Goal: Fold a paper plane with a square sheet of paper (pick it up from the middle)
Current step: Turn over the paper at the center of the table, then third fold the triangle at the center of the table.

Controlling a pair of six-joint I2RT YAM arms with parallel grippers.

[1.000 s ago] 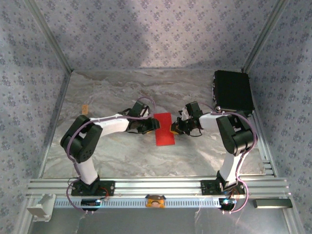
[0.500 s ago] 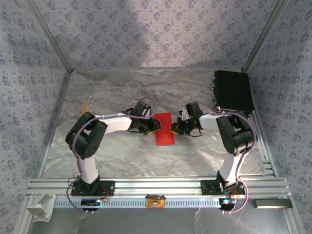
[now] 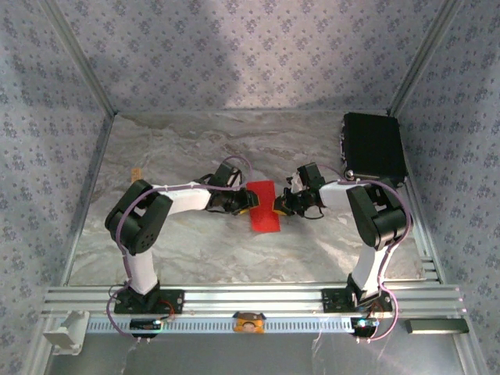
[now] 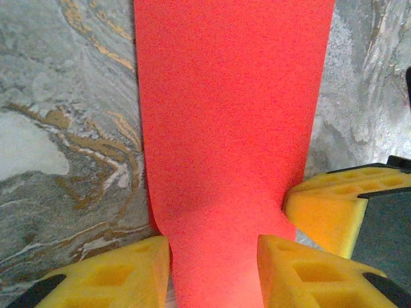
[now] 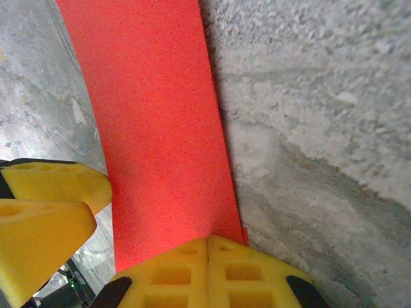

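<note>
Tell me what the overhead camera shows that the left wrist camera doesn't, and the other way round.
Overhead: the left arm and right arm in full, the black box at the table's far right, and the patterned walls. Left wrist: a close look at the red paper, pinched narrower where it passes between the left hand's spread yellow fingers. Both: the paper on the marbled table, with the right hand at the edge opposite the left hand.
</note>
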